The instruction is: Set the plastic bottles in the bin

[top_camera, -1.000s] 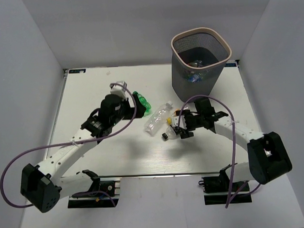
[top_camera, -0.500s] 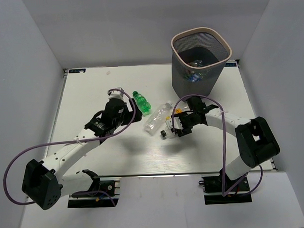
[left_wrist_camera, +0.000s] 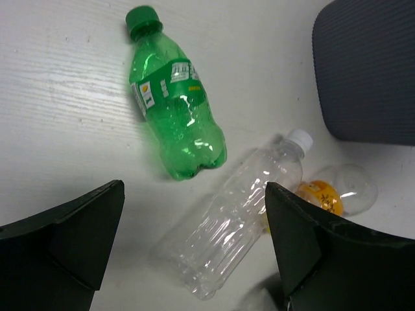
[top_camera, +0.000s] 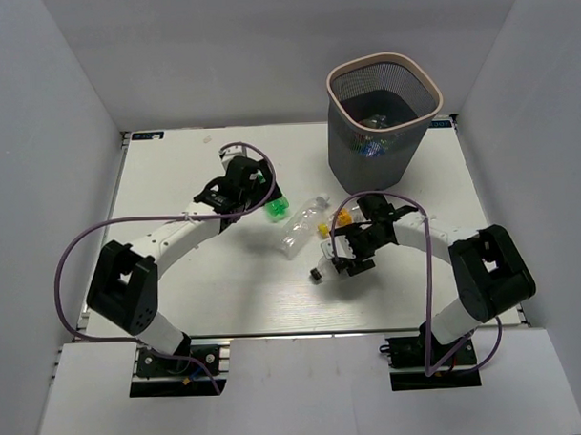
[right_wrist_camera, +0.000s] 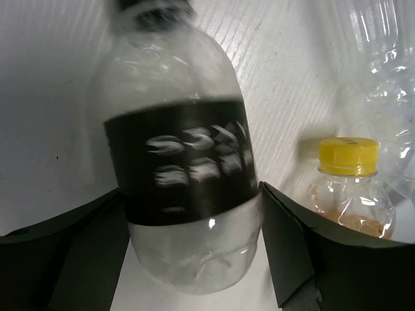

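Note:
A green bottle [left_wrist_camera: 175, 107] lies on the white table, with a clear unlabelled bottle [left_wrist_camera: 233, 227] and a small yellow-labelled bottle [left_wrist_camera: 324, 194] to its right. My left gripper [left_wrist_camera: 194, 259] is open and empty, hovering above them; in the top view it [top_camera: 261, 193] is just behind the green bottle [top_camera: 275, 211]. My right gripper [right_wrist_camera: 191, 240] is shut on the base of a clear bottle with a black label [right_wrist_camera: 178, 162]; in the top view this bottle [top_camera: 324, 269] pokes out to the gripper's left. The mesh bin [top_camera: 337, 139] stands at the back right.
A yellow-capped bottle [right_wrist_camera: 350, 188] lies right beside my right fingers. The clear bottle [top_camera: 302, 227] lies between the two grippers. Several bottles [top_camera: 372, 146] lie inside the bin. White walls close in the table on three sides.
The left arm has folded in, and its gripper has moved down and back to over the green bottle. The right gripper has closed round the black-labelled bottle and shifted it slightly nearer.

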Motion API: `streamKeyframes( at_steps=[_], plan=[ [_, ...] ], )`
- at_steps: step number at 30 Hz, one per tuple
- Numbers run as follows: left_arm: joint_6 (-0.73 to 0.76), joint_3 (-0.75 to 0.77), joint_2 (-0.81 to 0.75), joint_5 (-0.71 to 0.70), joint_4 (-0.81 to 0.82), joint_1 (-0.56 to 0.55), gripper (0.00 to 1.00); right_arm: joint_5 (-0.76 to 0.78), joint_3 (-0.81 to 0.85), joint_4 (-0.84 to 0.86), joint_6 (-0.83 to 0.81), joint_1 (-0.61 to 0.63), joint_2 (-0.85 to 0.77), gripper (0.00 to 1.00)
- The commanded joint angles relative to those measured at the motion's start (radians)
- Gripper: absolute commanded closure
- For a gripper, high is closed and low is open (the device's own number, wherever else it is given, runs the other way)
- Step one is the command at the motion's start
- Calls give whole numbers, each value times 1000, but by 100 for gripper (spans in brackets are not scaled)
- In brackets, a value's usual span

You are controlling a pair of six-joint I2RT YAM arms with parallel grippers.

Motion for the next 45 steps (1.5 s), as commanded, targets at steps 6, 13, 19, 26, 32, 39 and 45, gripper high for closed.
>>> streamKeyframes(
  at_steps=[6, 13, 19, 26, 32, 39, 45],
  plan=[
    [-16, 134, 78, 42, 14, 35, 1, -17, -11, -97, 35, 2, -2, 55],
    [-16, 191, 141, 43, -40, 44, 1, -225, 133, -250, 120, -1, -177, 81],
    [-16, 202, 172, 12, -81, 44, 1, -295, 336, -40, 475, -3, -300, 81],
    [-16, 200, 181, 12, -75, 44, 1, -23, 425, 510, 776, -13, -316, 76],
    [-16, 179, 170, 12, -41, 44, 1, 287, 517, 708, 839, -79, -190, 72],
    [-6, 160, 170, 43, 27, 44, 1, 348, 580, 676, 942, -170, -150, 66],
    [14, 223, 225, 52, 6, 44, 1, 324, 629, 560, 986, -240, -134, 10]
  ],
)
